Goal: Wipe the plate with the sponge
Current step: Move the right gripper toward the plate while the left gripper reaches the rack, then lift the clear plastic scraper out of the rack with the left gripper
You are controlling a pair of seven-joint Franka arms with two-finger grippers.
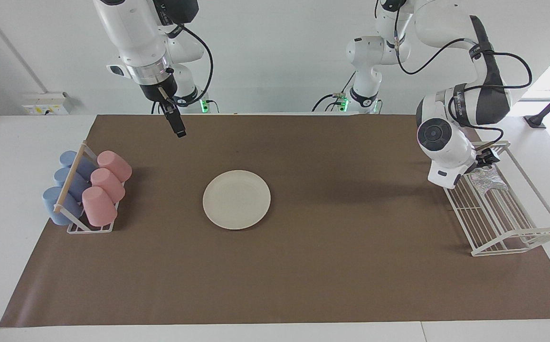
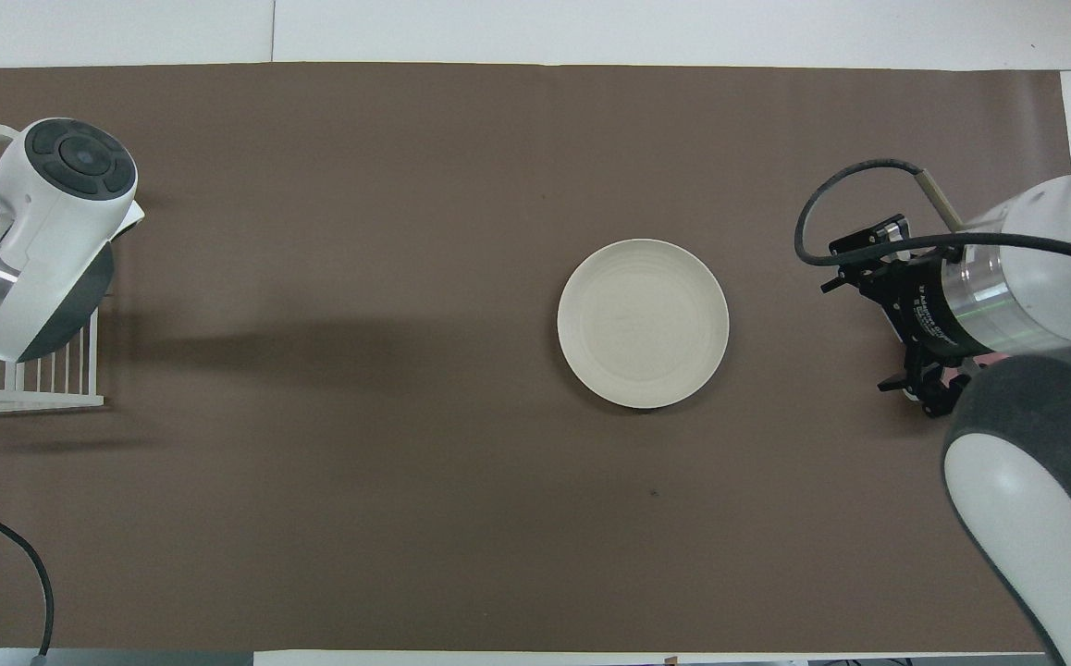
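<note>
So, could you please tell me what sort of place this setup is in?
Most likely a robotics lab staged as a dishwashing station: a brown mat on a white table, a plate, a wire rack and a cup rack.

Plate mid-mat, wire rack at left arm's end.

Cream plate mid-mat, glittery sponge in rack
</note>
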